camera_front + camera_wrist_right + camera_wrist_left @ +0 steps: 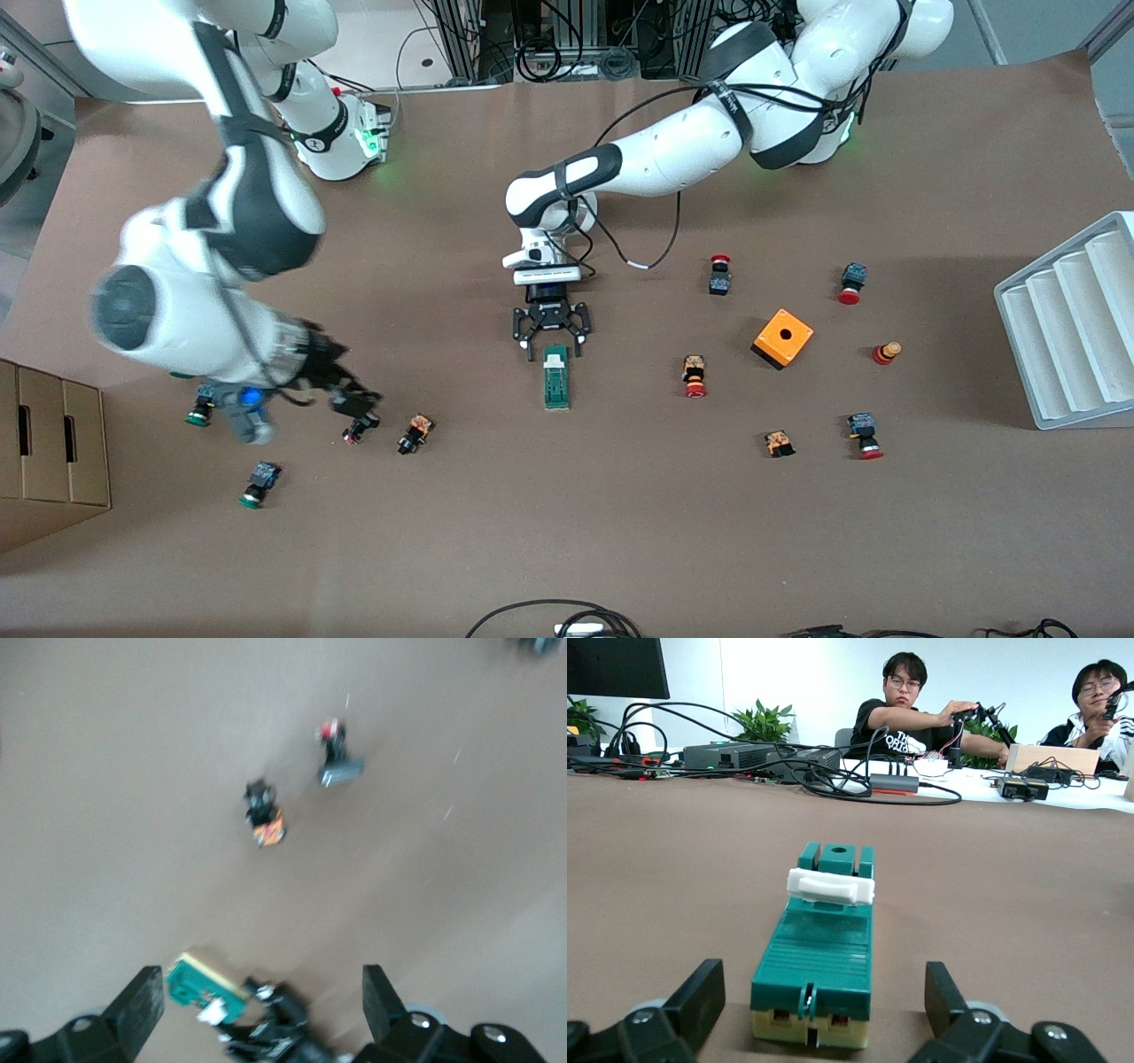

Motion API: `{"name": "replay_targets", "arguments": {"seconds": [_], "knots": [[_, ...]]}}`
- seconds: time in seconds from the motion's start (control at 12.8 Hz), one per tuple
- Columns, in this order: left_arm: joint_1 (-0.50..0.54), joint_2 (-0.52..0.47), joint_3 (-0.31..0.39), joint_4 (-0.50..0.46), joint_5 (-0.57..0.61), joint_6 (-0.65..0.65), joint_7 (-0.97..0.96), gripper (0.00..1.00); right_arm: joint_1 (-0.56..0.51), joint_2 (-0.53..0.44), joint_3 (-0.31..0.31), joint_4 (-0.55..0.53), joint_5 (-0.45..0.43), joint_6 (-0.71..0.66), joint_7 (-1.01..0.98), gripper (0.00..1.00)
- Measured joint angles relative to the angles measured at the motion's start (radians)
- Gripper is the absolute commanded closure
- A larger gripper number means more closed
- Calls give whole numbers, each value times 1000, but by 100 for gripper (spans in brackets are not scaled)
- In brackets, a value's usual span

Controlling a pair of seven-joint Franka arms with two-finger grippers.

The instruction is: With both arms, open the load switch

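The load switch (555, 377), a narrow dark-green block with a white piece on top, lies flat at mid-table. My left gripper (552, 347) is down at the end of it that is farther from the front camera. In the left wrist view the switch (824, 943) has its cream-bottomed end between the open fingers (700, 997), with a gap on each side. My right gripper (356, 413) is open and empty, up over the small buttons toward the right arm's end. From the right wrist view the switch (197, 985) shows well below it.
An orange box with a hole (782, 338) and several red-capped buttons (719, 273) lie toward the left arm's end, by a white rack (1072, 328). Green-capped buttons (258, 484) and a cardboard box (49, 452) are at the right arm's end.
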Motion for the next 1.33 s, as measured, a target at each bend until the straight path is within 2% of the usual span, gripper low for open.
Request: {"name": "replay_targets", "arguments": {"seconds": [0.23, 0.47, 0.78, 0.94, 1.33], "knots": [[-1, -11, -3, -1, -37, 10, 12, 0, -117, -106, -4, -29, -33, -64, -388, 0], [-3, -46, -8, -4, -113, 28, 53, 0, -160, -242, -20, -114, -99, -74, -675, 0], [-11, -127, -16, -5, -197, 69, 98, 0, -164, -353, -169, -171, -108, -75, -1047, 0], [-17, -158, -30, -6, -241, 71, 124, 0, -171, -359, -199, -177, -108, -74, -1123, 0], [-23, -263, -60, -6, -397, 75, 237, 0, -168, -328, -188, -178, -108, -55, -1138, 0]]}}
